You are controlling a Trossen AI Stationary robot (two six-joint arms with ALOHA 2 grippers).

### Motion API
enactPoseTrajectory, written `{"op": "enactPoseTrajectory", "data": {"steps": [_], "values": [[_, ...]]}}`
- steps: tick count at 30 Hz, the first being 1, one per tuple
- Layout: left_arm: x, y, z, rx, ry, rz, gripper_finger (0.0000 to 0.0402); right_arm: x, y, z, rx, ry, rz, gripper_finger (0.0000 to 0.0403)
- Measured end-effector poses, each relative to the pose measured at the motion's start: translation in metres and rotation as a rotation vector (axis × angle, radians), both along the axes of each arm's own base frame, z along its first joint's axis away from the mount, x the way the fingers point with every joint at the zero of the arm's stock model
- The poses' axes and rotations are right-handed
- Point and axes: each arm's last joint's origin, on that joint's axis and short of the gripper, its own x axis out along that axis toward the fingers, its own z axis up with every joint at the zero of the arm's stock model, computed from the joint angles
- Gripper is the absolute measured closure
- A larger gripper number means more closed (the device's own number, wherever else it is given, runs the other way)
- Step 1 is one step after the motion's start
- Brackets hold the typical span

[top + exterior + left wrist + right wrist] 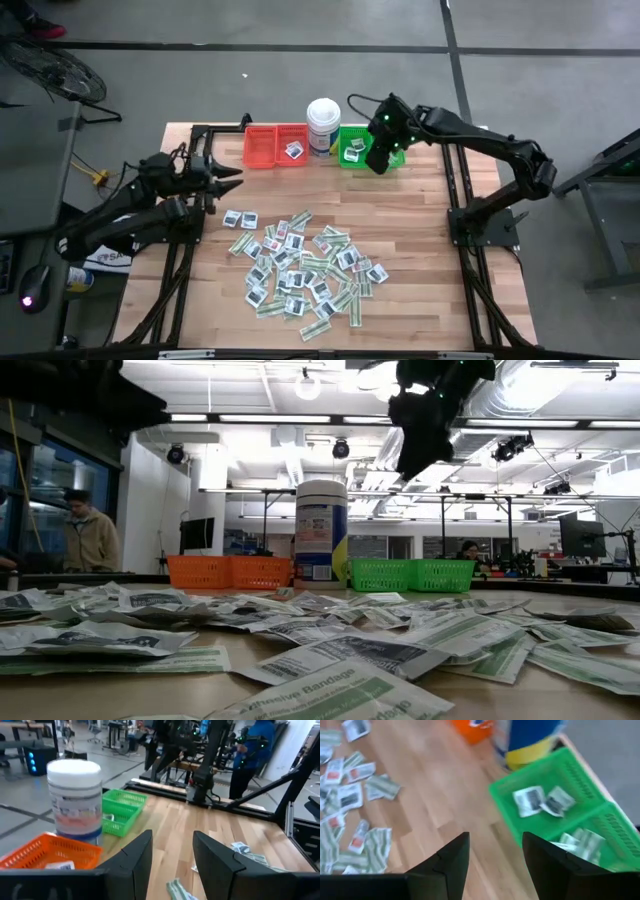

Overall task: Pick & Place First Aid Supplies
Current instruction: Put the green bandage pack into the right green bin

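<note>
The first aid supplies [300,265] lie in a loose heap of small flat packets on the middle of the wooden table, and they fill the foreground of the low view [330,650]. One packet [293,150] lies in the orange bin [270,146]. A few packets [535,800] lie in the green bin [560,815]. My right gripper [495,865] hovers open and empty above the green bin's near edge [380,160]. My left gripper [232,181] is open and empty at the table's left side, pointing level toward the bins [172,860].
A tall white round tub [322,125] stands between the orange bin and the green bin [360,148] at the table's far edge. Bare wood lies between the bins and the heap. People stand in the room beyond the table [90,535].
</note>
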Motion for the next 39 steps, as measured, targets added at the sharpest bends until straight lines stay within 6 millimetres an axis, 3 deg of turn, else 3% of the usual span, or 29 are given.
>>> {"op": "enactPoseTrajectory", "data": {"steps": [12, 19, 30, 39], "values": [[0.023, -0.024, -0.04, -0.035, -0.05, 0.03, 0.0261, 0.029, 0.036, 0.002, -0.022, -0.101, 0.219, 0.0243], [0.021, -0.04, -0.043, -0.019, -0.032, 0.078, 0.0261, 0.065, 0.065, -0.031, -0.04, -0.043, 0.525, 0.0249], [0.017, -0.049, -0.046, 0.001, -0.002, 0.096, 0.0261, 0.124, 0.091, -0.102, 0.225, -0.047, 0.241, 0.0262], [0.018, -0.051, -0.047, -0.007, 0.003, 0.002, 0.0261, 0.15, 0.096, -0.148, 0.377, -0.076, 0.057, 0.0265]]}}
